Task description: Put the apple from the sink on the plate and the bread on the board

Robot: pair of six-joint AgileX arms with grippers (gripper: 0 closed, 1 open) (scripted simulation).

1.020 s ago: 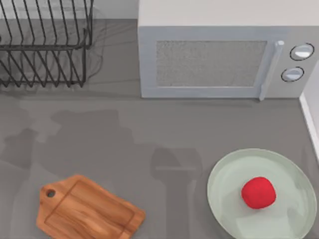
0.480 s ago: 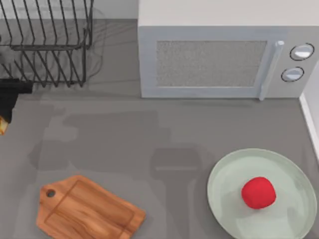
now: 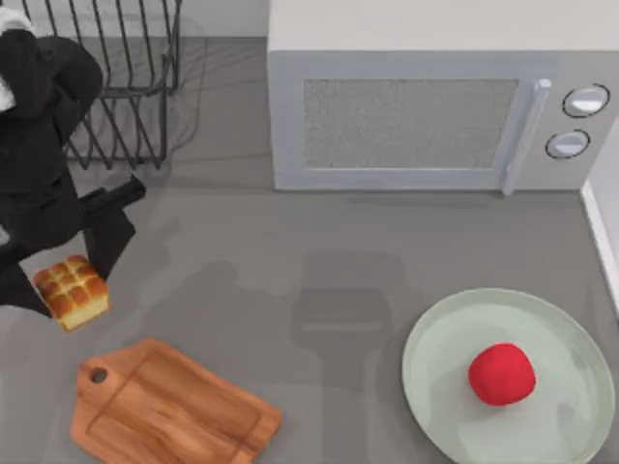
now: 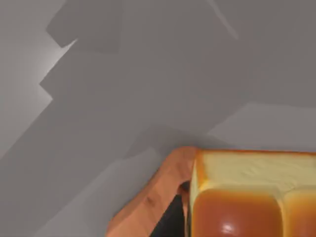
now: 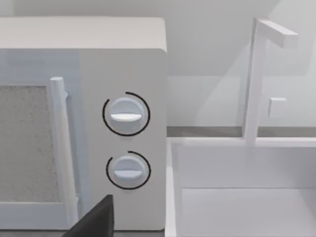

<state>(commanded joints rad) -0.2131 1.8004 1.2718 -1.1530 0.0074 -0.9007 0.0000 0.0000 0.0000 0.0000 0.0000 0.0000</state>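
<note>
item: bread (image 3: 72, 290), small square pull-apart loaf, glazed bumps on top, pale sides. location: raised off the tabletop (image 3: 290, 261) at the left side, just far of the board (image 3: 172, 411), not yet over it. held by our left gripper (image 3: 70, 288); dark fingers (image 3: 108, 242) sit on opposite sides of the loaf, pinching it. in the left wrist view the loaf (image 4: 252, 195) hangs close under the camera with the board's edge (image 4: 153, 195) below it.

handling, as we judge it: light, soft, easily dented. a gentle squeeze across the pale side walls suits it best, low on the crumb; the glazed top looks slick and would give poor purchase. set down flat, no drop.

item: board, orange-brown wood, handle hole toward the left, near left of the tabletop. stiff, flat, bare.

item: apple (image 3: 501, 373), red, smooth, resting on the plate (image 3: 435, 348) at the near right. that half of the task looks done. round, likely to roll if nudged.

item: right gripper, parked by the microwave (image 5: 123, 128) and sink (image 5: 237, 197); we cannot tell its finger state.

other: dish rack (image 3: 116, 87), far left.
</note>
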